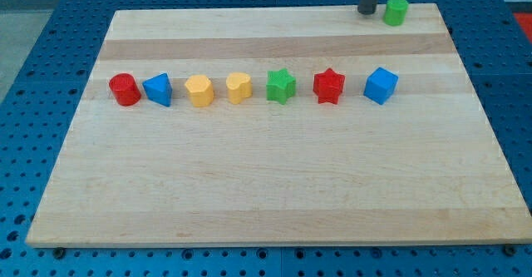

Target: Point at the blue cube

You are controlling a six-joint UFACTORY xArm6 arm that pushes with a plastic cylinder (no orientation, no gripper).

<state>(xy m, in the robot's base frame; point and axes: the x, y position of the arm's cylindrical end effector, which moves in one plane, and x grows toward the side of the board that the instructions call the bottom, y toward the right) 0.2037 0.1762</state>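
A single camera covers the scene. It is positioned above and in front of the wooden board (274, 185), angled downward toward the view's top, so the board's far edge appears narrower than its near edge. The distance is moderate: nearly the whole board fits in frame (its lower corners run close to the frame's edges), with a margin of blue perforated table (33, 102) on the left, right and bottom. No second view exists, so no overlap between views applies
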